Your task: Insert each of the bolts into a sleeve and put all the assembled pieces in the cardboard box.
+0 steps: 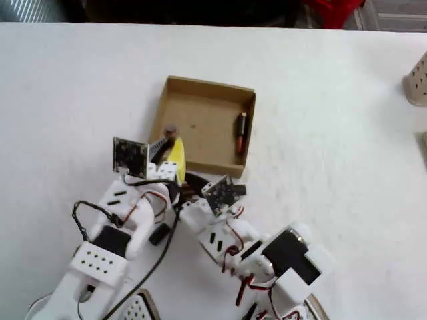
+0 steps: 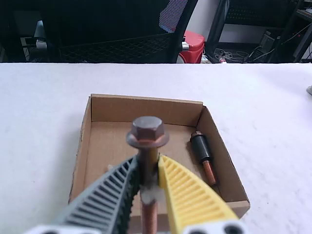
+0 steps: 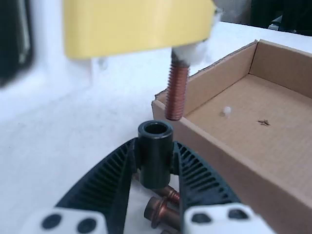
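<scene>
White table (image 1: 333, 100), left jaws clamping bolt (image 2: 147, 137), right jaws clamping sleeve (image 3: 155, 157), beside cardboard box (image 2: 146, 111)

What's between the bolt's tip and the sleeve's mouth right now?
Nothing. In the right wrist view the bolt sits with its tip just short of the sleeve, offset toward the cardboard box, with only open air between them.

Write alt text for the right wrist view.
The right gripper clamps a black cylindrical sleeve upright near the tip of a copper threaded bolt hanging from the left gripper's yellow finger. An open brown cardboard box stands beside them, and several loose copper bolts lie on the white table.
</scene>
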